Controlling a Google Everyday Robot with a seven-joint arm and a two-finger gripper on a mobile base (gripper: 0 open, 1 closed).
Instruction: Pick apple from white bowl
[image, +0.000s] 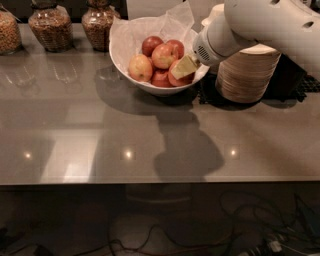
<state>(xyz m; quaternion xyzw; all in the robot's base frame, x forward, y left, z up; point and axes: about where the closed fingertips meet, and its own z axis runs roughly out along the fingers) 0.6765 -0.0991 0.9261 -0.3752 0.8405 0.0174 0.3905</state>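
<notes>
The white bowl, lined with crinkled white paper, stands at the back middle of the grey table and holds several apples. A mottled orange-red and yellow apple lies near the middle of the pile. An apple with a pale-yellow side lies at the left, and darker red apples lie behind. My gripper, pale yellowish at its tip, reaches into the bowl from the right. It sits just right of the orange-red apple and on top of another red apple at the bowl's right side. The white arm covers the bowl's right rim.
A stack of beige disposable bowls stands right of the white bowl on a dark mat. Three glass jars of grains line the back left. The table's front edge runs across, with cables on the floor below.
</notes>
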